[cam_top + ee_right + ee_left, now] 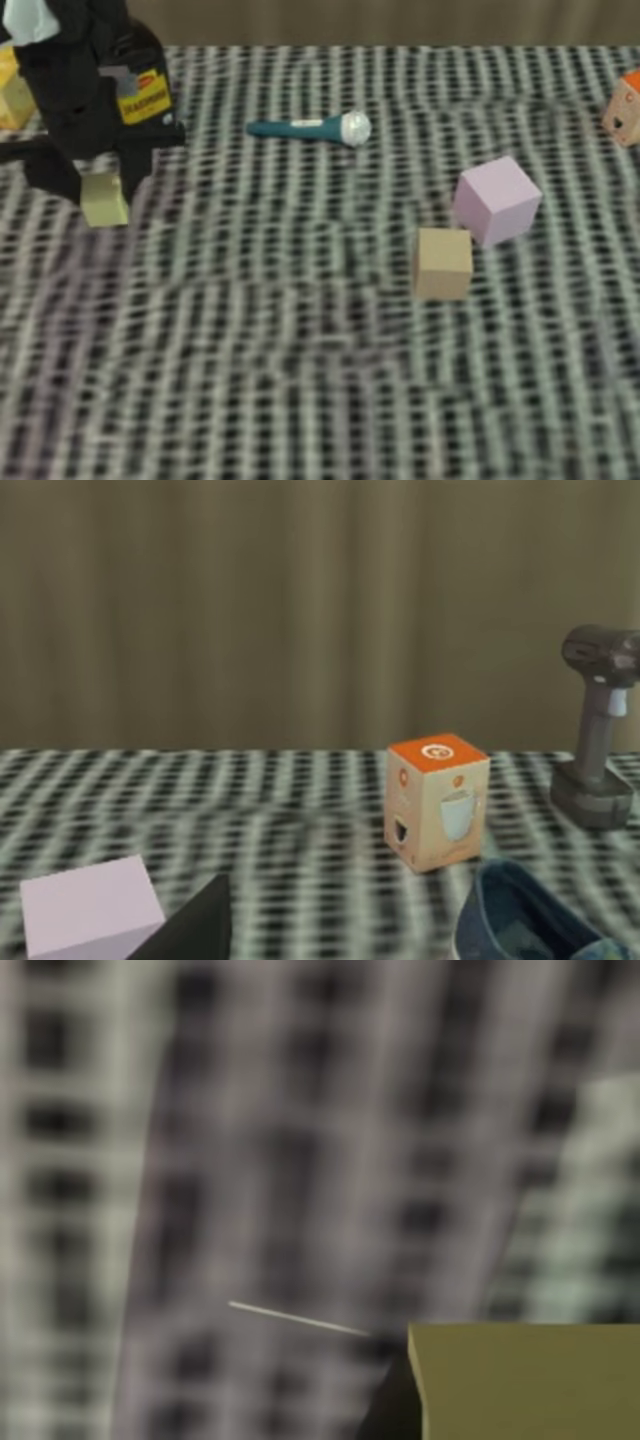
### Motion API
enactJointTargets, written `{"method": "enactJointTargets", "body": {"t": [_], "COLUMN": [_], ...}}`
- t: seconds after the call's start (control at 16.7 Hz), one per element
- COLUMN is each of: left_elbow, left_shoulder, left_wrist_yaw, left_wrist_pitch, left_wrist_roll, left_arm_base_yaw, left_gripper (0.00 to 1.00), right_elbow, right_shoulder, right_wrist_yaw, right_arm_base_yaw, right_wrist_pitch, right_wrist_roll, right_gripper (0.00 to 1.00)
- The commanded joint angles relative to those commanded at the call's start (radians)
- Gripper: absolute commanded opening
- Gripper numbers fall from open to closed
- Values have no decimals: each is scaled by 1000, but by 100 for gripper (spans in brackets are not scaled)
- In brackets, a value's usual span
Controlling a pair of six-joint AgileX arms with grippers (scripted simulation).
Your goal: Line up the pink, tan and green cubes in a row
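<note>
A black-and-white checked cloth (300, 350) covered the table, with a brownish curtain (300, 600) hanging behind it. At the top view's far left, the left gripper (100, 185) stood over the small green cube (104, 199), its dark fingers flanking the cube's top; whether they pinched it or merely straddled it could not be told; the left wrist view showed only a corner of that cube (525, 1380) close against the blurred cloth. Just behind the arm a yellow block (12, 88) peeked out at the left edge. Farther toward the middle lay a teal-handled microphone (310, 128), on its side; well to the right sat the tan cube (442, 262), and just beside it, nearly touching at a corner, the larger pink cube (497, 199). A small orange-topped box (625, 105) stood at the right edge. The right gripper did not appear from above; its wrist view showed a dark finger (195, 930), the orange-topped box printed with a cup (435, 800), a grey power drill (597, 725) and a blue shoe (525, 920).
</note>
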Motion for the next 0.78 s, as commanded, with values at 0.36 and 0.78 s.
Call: {"method": "enactJointTargets", "body": {"t": [0.36, 0.78], "left_elbow": [35, 346], "left_shoulder": [25, 191], "left_wrist_yaw": [-1, -8], "left_wrist_pitch": [-17, -183], "left_wrist_roll": [-34, -365], "left_arm_base_yaw": [-43, -443], "left_gripper": [0, 0], "right_elbow": [0, 0], "right_shoulder": [0, 0], "right_wrist_yaw": [0, 0], "right_arm_base_yaw": [0, 0], "right_wrist_pitch": [0, 0], "right_wrist_roll": [0, 0], "right_gripper": [100, 100]}}
